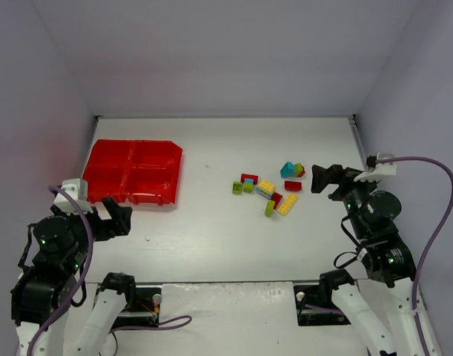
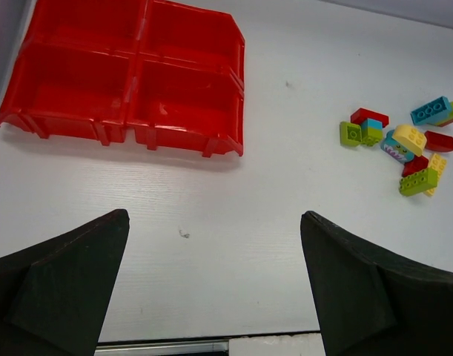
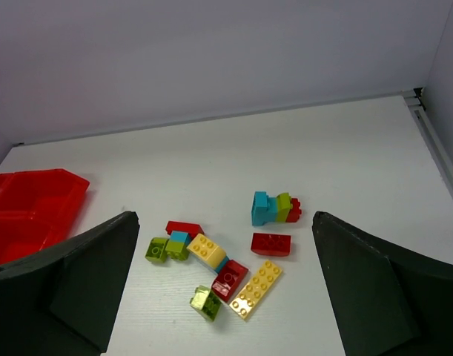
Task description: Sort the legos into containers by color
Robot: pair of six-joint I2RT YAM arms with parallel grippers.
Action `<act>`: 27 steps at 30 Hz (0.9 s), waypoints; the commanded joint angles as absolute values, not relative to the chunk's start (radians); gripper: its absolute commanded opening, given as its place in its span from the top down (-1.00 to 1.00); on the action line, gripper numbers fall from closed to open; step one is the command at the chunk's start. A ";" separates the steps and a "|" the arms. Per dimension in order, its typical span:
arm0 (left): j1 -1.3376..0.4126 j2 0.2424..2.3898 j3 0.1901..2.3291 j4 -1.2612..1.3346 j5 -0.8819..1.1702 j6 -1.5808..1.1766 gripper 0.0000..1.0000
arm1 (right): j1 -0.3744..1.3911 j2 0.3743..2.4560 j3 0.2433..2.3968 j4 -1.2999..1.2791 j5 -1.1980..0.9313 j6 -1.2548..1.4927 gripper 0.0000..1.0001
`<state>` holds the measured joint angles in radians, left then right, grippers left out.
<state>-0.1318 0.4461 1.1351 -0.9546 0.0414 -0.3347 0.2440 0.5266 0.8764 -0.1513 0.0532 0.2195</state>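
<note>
Legos (image 1: 269, 191) in a loose cluster near right tool (image 1: 324, 182)

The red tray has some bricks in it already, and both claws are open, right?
No. The red tray is bare in all four sections, as the left wrist view shows; the bricks lie on the table. The left claw and right claw are open.

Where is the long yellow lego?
Top view: the long yellow lego lies right of centre, at the near edge of the pile, beside a red brick and a lime green brick.
</note>
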 commanded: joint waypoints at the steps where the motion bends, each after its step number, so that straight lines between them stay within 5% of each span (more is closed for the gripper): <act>1: -0.138 0.524 1.167 -0.897 0.115 -0.353 -0.83 | 0.250 0.586 0.885 -0.091 0.052 0.248 -1.00; 13: -0.159 0.829 1.175 -0.743 0.313 -0.428 -0.83 | 0.250 0.788 0.879 -0.092 0.055 0.284 -1.00; 21: -0.565 1.135 1.229 -0.552 0.019 -0.526 -0.82 | 0.250 0.831 0.864 -0.092 0.063 0.296 -0.99; 27: -0.678 1.475 1.305 -0.405 -0.077 -0.558 -0.65 | 0.250 0.818 0.842 -0.092 0.063 0.302 -0.94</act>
<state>-0.6476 1.3815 1.2354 -0.5522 0.0143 -0.5186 0.2440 0.8227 0.8425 -0.1543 0.0532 0.2886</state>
